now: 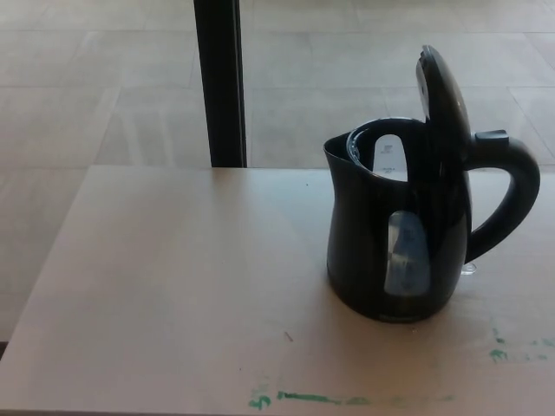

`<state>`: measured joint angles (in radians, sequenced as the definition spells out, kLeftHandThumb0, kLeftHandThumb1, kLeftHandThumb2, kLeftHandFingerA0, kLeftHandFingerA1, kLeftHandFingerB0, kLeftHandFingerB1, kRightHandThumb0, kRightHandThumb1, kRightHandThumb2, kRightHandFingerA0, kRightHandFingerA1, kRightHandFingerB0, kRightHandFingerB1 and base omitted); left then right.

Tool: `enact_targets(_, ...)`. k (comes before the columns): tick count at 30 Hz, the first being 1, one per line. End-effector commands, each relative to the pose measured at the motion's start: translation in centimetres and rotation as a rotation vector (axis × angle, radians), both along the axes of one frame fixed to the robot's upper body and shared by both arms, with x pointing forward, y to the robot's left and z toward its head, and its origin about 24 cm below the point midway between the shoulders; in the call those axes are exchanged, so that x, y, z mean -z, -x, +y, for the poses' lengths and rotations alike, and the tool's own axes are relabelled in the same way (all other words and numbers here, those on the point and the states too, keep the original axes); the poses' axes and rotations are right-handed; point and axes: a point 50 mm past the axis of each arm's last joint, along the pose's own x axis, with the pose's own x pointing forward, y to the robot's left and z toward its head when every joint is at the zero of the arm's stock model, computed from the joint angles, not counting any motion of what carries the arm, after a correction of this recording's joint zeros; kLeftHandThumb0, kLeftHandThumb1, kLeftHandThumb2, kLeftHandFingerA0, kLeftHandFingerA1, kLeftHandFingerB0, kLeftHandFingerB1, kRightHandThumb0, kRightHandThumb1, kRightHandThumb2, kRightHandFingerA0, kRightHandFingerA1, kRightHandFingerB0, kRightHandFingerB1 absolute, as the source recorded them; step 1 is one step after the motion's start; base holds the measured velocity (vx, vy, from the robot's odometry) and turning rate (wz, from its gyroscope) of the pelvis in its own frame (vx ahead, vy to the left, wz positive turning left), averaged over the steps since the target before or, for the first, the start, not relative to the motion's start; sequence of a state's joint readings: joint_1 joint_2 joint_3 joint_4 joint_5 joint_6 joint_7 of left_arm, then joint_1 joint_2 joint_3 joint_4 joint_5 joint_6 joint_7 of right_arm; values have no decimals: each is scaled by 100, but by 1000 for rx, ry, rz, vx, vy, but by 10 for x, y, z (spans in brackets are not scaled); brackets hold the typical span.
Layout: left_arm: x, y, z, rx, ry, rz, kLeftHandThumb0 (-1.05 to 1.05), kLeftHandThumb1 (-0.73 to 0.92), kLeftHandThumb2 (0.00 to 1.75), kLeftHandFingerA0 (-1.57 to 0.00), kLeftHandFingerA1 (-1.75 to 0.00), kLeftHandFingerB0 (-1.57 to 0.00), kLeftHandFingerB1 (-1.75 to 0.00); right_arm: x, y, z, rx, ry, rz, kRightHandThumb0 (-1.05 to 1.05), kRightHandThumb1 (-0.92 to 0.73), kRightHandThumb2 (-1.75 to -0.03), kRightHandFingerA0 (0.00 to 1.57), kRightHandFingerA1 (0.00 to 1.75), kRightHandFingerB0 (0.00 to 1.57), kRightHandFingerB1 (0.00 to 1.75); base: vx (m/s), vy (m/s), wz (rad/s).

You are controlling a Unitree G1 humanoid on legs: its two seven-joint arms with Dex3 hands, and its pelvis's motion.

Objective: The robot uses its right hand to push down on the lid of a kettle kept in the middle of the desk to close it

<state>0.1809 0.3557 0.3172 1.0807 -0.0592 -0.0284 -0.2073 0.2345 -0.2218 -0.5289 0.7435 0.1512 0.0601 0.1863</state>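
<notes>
A black kettle (395, 251) stands upright on the bench (173, 286), right of the middle. Its body is glossy plastic, rounded and wider toward the base, with a pointed spout on the left rim and a thick looped handle (512, 199) on the right. The lid (444, 95) is hinged up, standing nearly vertical over the handle side, so the round mouth is open. A translucent water window (406, 251) runs down the near side; its markings are too small to read, and no brand name is legible. The bench is pale, matte wood, with green smears (329, 399) near the front edge. Behind it is tiled floor (104, 87) and a dark upright post (221, 82). Neither robot hand shows, so the state of the fingers cannot be told.
</notes>
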Motion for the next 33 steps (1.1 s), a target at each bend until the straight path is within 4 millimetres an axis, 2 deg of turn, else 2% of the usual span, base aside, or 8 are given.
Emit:
enact_targets(1,-27,3,39,-277,152,-239,-77,77,63,-49,-52,-35,-34,-65,-9,-59,392,-125,-627,-72,-58,-91,20,49,6,35,0,0,0)
enact_targets(2,-27,4,39,-275,152,-238,-85,66,101,-46,-60,-29,-47,-68,-13,-60,388,-112,-630,-74,-58,-90,25,49,7,34,0,0,0)
enact_targets(4,-26,4,39,-295,164,-241,-76,77,63,-49,-53,-35,-34,-88,-31,-69,322,-52,-667,-76,-57,-92,13,45,5,23,0,0,0)
enact_targets(14,-28,4,40,-306,170,-259,-77,61,99,-42,-60,-27,-48,-230,-139,-66,-7,47,-1122,-61,-75,-73,4,31,2,11,0,0,0)
enact_targets(16,-28,5,41,-304,169,-256,-76,77,63,-46,-49,-34,-34,-246,-150,-60,-37,89,-1157,-36,-55,-109,2,51,0,50,0,0,0)
enact_targets(17,-28,5,41,-303,170,-256,-78,76,63,-47,-50,-33,-34,-252,-154,-57,-56,107,-1165,-66,-81,-62,18,43,14,25,0,0,0)
enact_targets(23,-30,5,43,-281,158,-256,-82,64,100,-44,-60,-27,-47,-303,-197,-16,-325,295,-1125,-77,-59,-97,20,54,7,41,0,0,0)
enact_targets(33,-30,7,43,-290,182,-268,-77,77,64,-44,-52,-32,-35,-328,-248,31,-568,403,-1091,-74,-74,-63,32,42,26,30,0,0,0)
